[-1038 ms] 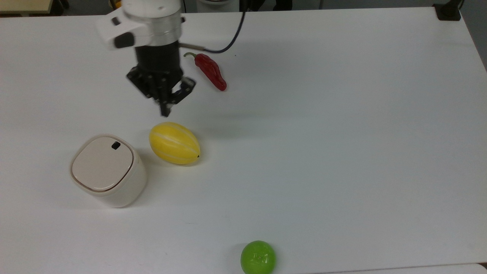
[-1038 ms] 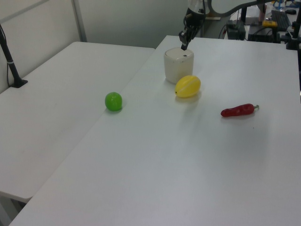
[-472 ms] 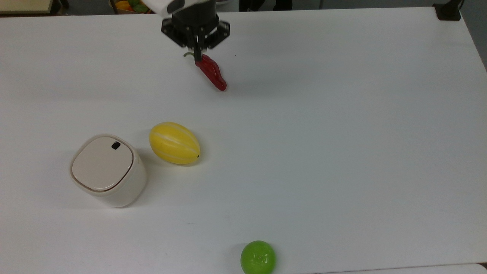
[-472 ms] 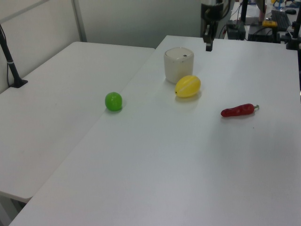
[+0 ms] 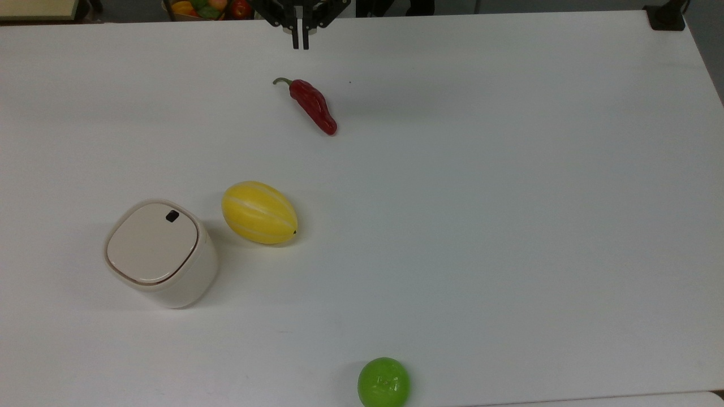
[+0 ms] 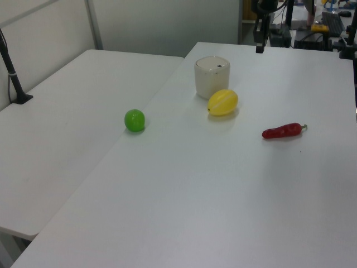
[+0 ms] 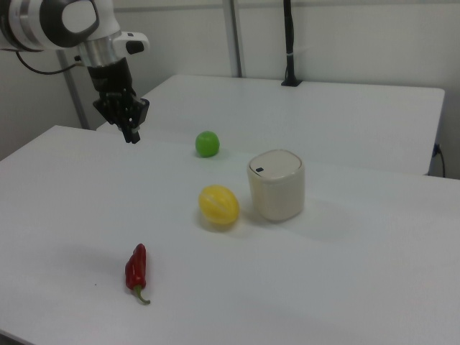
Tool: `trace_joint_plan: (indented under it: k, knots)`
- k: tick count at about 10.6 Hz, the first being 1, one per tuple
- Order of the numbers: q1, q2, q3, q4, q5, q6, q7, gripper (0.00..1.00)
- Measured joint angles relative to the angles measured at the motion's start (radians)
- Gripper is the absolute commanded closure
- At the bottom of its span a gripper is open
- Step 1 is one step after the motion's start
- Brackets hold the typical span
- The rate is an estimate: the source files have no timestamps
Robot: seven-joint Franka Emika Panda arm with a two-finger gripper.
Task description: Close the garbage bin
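Gripper, fingers together and empty, has retreated to the tabletop's far edge. We log the garbage bin: lid flat, closing apparently done.

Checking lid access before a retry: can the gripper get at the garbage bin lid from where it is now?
Probably yes. The gripper, fingers together, hangs above the table edge. The garbage bin has its lid flat, nothing over it; the yellow melon sits beside it, apart.
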Motion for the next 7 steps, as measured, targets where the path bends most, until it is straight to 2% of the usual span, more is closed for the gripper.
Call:
trace_joint_plan:
  k: [7]
  knots:
    - [0.000, -0.012, -0.007, -0.019, -0.002, 0.000, 0.000, 0.00]
